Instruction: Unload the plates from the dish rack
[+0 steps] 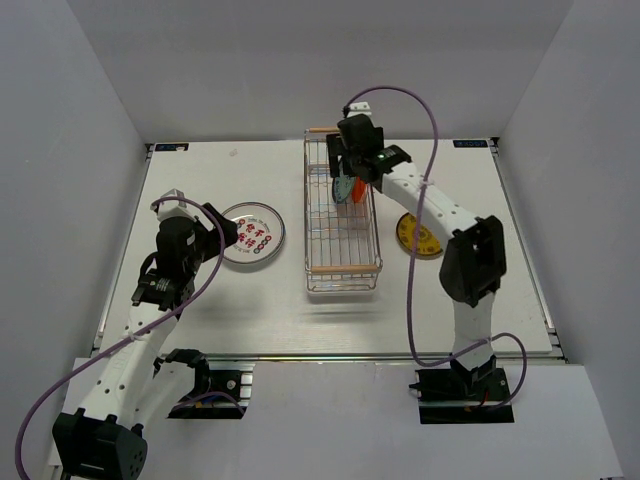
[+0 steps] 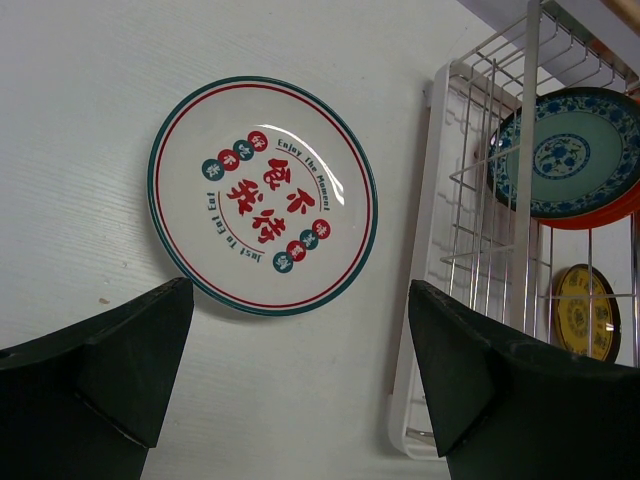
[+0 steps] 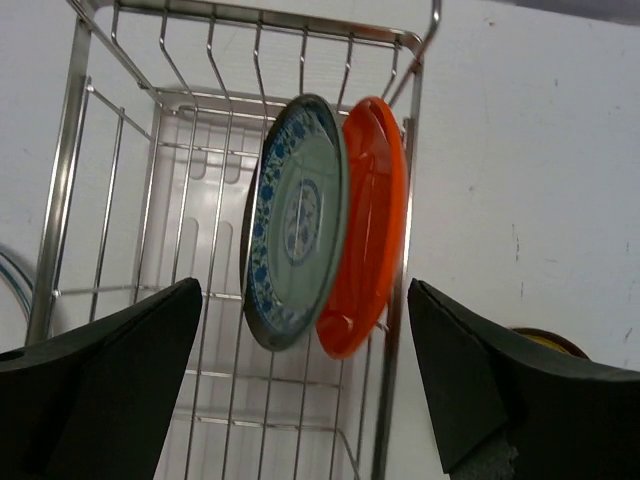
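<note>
Teal plate [image 3: 295,220] and orange plate [image 3: 375,200] stand upright in the dish rack [image 1: 310,230], toward the far edge of the counter [image 1: 200,310]. Right gripper [image 3: 305,290] hangs released over them; I think it must next straddle the teal rim. Left gripper [image 2: 300,290] is released too.

teal plate [image 3: 295,220], orange plate [image 3: 377,190], upright in rack [image 3: 61,180]

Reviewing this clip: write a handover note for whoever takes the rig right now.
Left tool open and empty, near the white plate with red marks, which lies flat on the table left of the dish rack.
Right tool open, above the teal plate and orange plate standing on edge at the rack's far end.
Done: white plate and yellow plate (right of the rack) are out.
To do: teal and orange plates.
</note>
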